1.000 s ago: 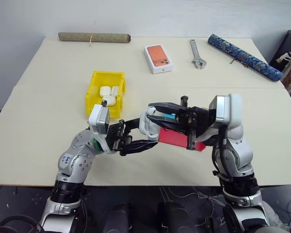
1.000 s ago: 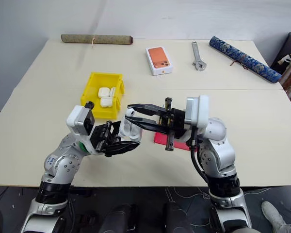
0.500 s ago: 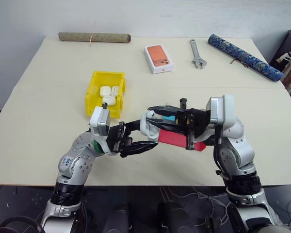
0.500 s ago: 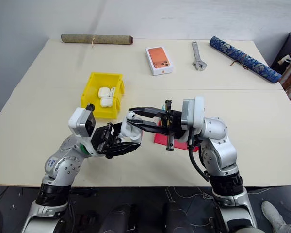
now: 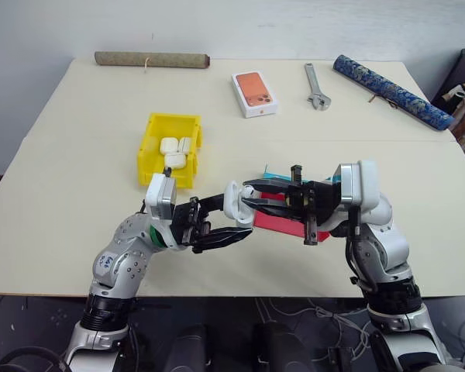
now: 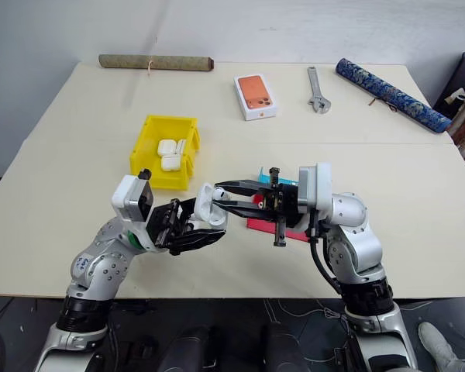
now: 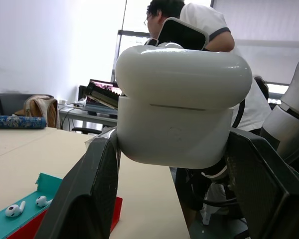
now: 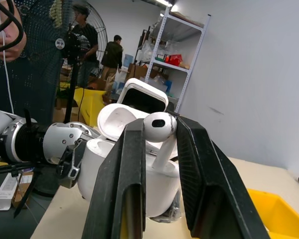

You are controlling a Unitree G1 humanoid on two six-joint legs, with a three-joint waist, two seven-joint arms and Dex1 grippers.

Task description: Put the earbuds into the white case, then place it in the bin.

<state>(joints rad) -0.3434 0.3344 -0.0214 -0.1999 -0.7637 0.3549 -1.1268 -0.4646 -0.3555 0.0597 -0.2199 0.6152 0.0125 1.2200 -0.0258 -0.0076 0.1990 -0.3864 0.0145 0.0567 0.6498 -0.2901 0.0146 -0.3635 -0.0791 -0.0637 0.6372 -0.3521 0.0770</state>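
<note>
Silver-grey jointed arms, seemingly black-cabled

Near table edge: left gripper (image 5: 236, 221) and right gripper (image 5: 250, 194) meet there, crowding it.
Behind them: yellow bin (image 5: 169, 149) and red-and-blue tray (image 5: 283, 221).
Far side: phone box (image 5: 254, 94), wrench (image 5: 316, 86), well apart.

The bin (image 5: 170, 148) sits left of centre on the worktop (image 5: 77, 194), with several cases (image 5: 174, 150) in it. Behind it, along the top of the frame, lie a roll (image 5: 151, 59) at upper left, a phone box (image 5: 254, 93) at centre, a wrench (image 5: 316, 86) and a second roll (image 5: 390, 91) at upper right. Lower centre, an open case (image 5: 234, 203) hangs above the worktop, left of the stepped tray (image 5: 283, 221).
</note>
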